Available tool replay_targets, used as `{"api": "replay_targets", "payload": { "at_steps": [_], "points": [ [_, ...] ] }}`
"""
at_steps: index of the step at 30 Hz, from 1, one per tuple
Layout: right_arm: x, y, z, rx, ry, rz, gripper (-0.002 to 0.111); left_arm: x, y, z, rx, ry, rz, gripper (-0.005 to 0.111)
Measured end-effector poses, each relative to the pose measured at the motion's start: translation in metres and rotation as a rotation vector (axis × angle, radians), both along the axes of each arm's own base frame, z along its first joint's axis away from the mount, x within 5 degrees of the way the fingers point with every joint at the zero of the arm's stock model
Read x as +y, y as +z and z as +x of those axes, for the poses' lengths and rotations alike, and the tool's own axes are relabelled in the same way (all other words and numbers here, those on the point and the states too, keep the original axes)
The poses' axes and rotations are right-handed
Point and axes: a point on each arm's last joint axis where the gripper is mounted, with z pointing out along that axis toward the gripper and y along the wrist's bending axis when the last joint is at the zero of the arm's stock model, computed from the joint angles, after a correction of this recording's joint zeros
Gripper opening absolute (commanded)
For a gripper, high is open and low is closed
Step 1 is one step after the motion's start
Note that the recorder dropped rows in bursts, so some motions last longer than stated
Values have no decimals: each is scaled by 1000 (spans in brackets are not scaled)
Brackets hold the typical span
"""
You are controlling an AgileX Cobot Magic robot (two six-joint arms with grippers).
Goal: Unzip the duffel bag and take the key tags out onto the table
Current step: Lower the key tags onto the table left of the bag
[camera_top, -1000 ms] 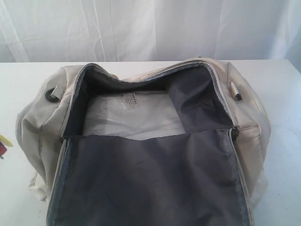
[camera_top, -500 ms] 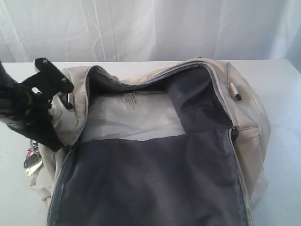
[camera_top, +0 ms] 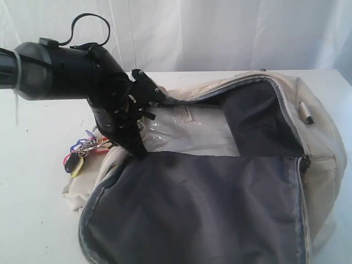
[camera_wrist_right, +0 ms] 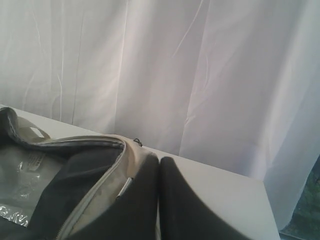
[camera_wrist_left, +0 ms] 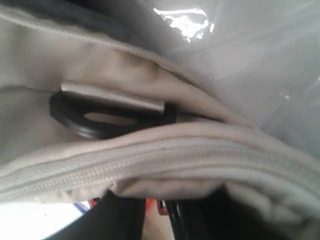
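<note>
Right, the duffel bag [camera_top: 220, 209] lies wide open across the table [camera_top: 33, 220], zip undone and grey lining spread toward the camera. A clear plastic packet [camera_top: 192, 132] with a printed label lies flat on the bottom inside. Over on the left, the left gripper [camera_top: 136, 118] is down at the bag's left end, right on the cream rim, black fingers against the fabric. Whether they are spread or closed on something I cannot tell, because the tips are buried in folds. From its wrist it's all close-up: cream cloth, a line of zip teeth, a black ring [camera_wrist_left: 85, 122] caught in a webbing loop, and the packet's shiny film beyond. And the key tags [camera_top: 82, 153]? Out of the bag: a bunch of red, yellow and blue on a metal ring, at the left gripper just beside the bag's left end, under the left arm and close against the crumpled fabric. The right gripper [camera_wrist_right: 159, 167] doesn't show in the exterior view. Its own camera has the fingers pressed together with nothing between them, looking over one end of the bag, white curtain [camera_wrist_right: 200, 75] behind. A dark zip pull [camera_top: 306, 112] rests on the bag's right shoulder
</note>
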Motion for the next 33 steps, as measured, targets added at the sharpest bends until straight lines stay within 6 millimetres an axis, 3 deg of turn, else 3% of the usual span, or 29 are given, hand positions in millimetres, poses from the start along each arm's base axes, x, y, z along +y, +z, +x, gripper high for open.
{"api": "replay_targets", "payload": {
  "at_steps": [4,7,14,22,26,33],
  "points": [
    [0,0,0,0,0,0,0,12,9,-2,61,65,124,0],
    [0,0,0,0,0,0,0,36,22,-3,105,147,183,0],
    [0,0,0,0,0,0,0,85,30,1,143,281,224,0],
    [0,0,0,0,0,0,0,109,25,5,158,339,257,0],
    [0,0,0,0,0,0,0,114,24,7,168,367,243,0],
    [0,0,0,0,0,0,0,98,18,4,234,324,69,0]
  ]
}}
